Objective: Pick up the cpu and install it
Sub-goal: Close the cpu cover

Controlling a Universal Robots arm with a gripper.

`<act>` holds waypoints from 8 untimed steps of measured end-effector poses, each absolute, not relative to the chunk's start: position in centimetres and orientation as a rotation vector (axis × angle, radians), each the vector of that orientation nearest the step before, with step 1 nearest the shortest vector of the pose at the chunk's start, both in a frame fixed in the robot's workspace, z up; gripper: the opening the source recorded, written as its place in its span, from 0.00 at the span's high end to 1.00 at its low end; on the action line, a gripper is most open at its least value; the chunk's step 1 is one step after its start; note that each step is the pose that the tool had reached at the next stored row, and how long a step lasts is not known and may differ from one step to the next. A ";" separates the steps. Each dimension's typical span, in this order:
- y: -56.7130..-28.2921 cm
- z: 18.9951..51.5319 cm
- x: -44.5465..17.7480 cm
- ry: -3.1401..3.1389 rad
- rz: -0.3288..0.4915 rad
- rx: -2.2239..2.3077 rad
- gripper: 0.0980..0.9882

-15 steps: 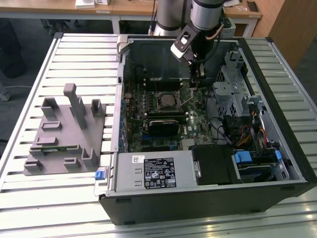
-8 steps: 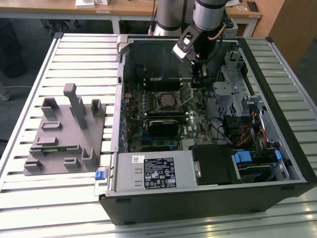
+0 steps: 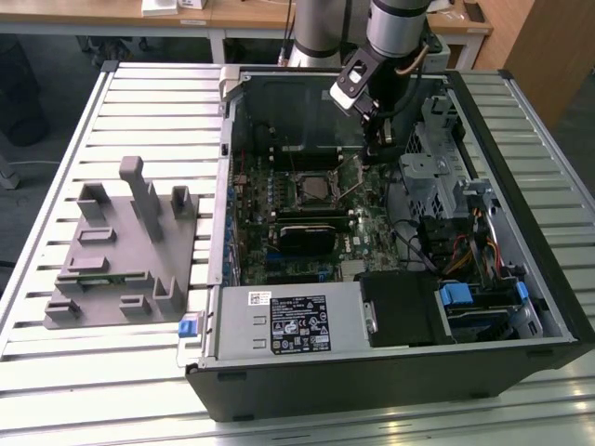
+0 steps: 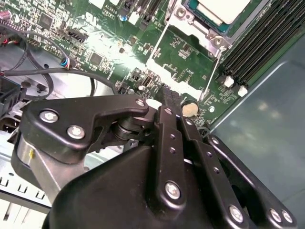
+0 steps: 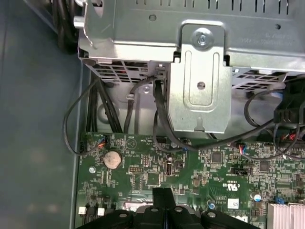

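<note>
- In the exterior view the arm reaches down from 12 o'clock into an open computer case (image 3: 390, 232) that lies on a slatted table (image 3: 139, 111).
- The claw (image 3: 379, 153) hangs over the green board (image 3: 279, 223), at about 2 o'clock from the black-framed socket (image 3: 311, 190) and near it.
- In both wrist views the claw (image 4: 169, 93) (image 5: 162, 193) has its two black fingers pressed together, with only a thin seam between them, and it has hold of nothing.
- The cpu (image 4: 224, 9) shows in the second wrist view as a silver-white square lying flat inside the socket frame, well apart from the fingertips.
- Two thin metal levers stick out from the side of the socket frame that faces the claw.
- Black memory slots (image 4: 267, 33) lie just beside the socket.
- A round silver coin battery (image 4: 189, 109) (image 5: 113, 159) sits on the board near the fingertips.
- In the first wrist view a grey metal drive cage (image 5: 200, 62) stands beyond the board's edge, and black cables (image 5: 159, 114) drop from it to plugs on the board.
- In the exterior view a labelled power supply (image 3: 288, 321) sits at 6 o'clock from the socket.
- A grey holder block (image 3: 121, 246) rests on the table at 9 o'clock from the case.
</note>
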State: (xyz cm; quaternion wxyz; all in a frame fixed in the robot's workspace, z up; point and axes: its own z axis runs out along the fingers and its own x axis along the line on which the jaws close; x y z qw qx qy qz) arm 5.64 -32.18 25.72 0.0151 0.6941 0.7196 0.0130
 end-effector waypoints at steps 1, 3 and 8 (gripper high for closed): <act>-32.1 25.7 5.7 2.239 0.039 2.160 0.99; -32.0 25.6 5.9 2.239 0.036 2.160 0.99; -31.9 25.5 6.4 2.241 0.029 2.161 0.99</act>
